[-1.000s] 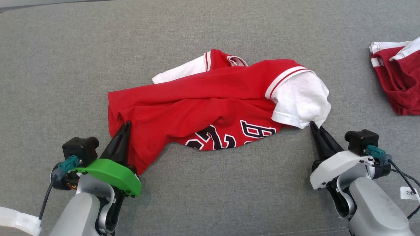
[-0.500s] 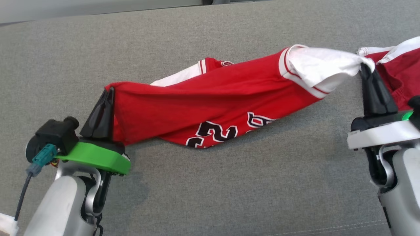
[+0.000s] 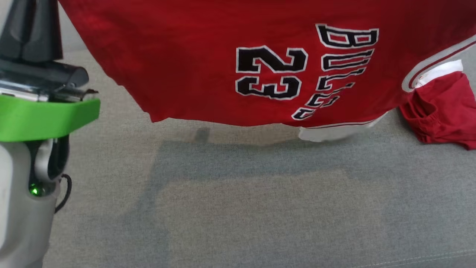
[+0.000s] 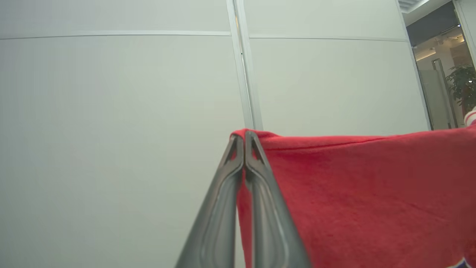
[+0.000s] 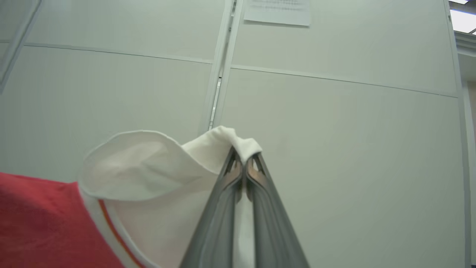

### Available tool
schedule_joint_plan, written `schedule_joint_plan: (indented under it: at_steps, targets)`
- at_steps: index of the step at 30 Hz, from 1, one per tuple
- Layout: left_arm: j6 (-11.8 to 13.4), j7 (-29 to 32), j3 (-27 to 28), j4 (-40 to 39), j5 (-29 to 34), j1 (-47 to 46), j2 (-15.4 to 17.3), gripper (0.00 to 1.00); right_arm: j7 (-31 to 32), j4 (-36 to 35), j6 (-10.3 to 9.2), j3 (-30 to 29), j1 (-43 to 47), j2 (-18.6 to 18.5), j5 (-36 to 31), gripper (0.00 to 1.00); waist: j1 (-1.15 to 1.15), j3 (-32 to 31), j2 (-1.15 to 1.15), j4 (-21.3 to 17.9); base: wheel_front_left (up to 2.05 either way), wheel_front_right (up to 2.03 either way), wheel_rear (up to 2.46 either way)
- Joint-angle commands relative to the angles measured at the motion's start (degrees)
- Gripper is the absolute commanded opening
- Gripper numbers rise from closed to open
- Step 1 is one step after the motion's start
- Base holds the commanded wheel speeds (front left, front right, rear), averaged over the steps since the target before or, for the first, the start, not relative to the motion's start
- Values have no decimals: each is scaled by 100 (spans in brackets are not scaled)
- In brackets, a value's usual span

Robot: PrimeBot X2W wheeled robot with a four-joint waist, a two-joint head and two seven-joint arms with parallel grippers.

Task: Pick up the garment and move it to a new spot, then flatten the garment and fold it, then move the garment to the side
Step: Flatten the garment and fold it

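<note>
Pickup looks done: I have the red jersey (image 3: 178, 56) hanging clear above the grey surface (image 3: 260, 216), my left gripper (image 4: 244, 137) pinched tight on its red corner and my right gripper (image 5: 243, 156) on its white sleeve (image 5: 148, 163). Setting it down elsewhere, flattening, folding and shifting aside all remain.

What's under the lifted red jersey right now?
Gray cloth surface, shadowed by the jersey. At the right a second red garment lies on it; the jersey covers its upper part, so its full extent can't be seen.
</note>
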Motion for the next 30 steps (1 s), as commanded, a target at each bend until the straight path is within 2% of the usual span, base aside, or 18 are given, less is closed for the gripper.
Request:
schedule_joint_plan:
  at_steps: [1, 6, 10, 14, 18, 21, 24, 30]
  targets:
    - [54, -10, 47, -48, 77, -144, 76, 0, 62, -78, -7, -29, -67, -3, -48, 0, 0, -186, 0, 24, 0, 0, 0]
    - [141, 53, 136, -284, 203, -551, 149, 0, 346, -382, -7, -91, -267, -9, -59, 0, 0, -431, 0, 8, 0, 0, 0]
    - [217, 110, 144, -394, 201, -490, 136, 0, 489, -472, -7, -50, -105, 42, -18, 0, 0, -522, 0, -9, 0, 0, 0]
    - [285, 131, 133, -394, 118, -282, 92, 0, 584, -409, -7, 17, 45, 87, 76, 0, 0, -506, 0, -16, 0, 0, 0]
    - [251, 82, 97, -314, 92, -327, 62, 0, 570, -138, -7, 144, -82, 30, 242, 0, 0, -379, 0, 1, 0, 0, 0]
    - [223, -27, 140, -192, 56, -526, 35, 0, 455, 231, -7, 357, -453, 2, 429, 0, 0, -141, 0, -45, 0, 0, 0]
    - [137, -279, 138, 162, 38, -838, -56, 0, 267, 910, -8, 658, -1033, -81, 504, 0, 0, 108, 0, -50, 0, 0, 0]
    - [-226, -828, 47, 1629, 102, -2054, -342, 0, -297, 2461, -7, 1233, -2632, -34, 680, 0, 0, 598, 0, 48, 0, 0, 0]
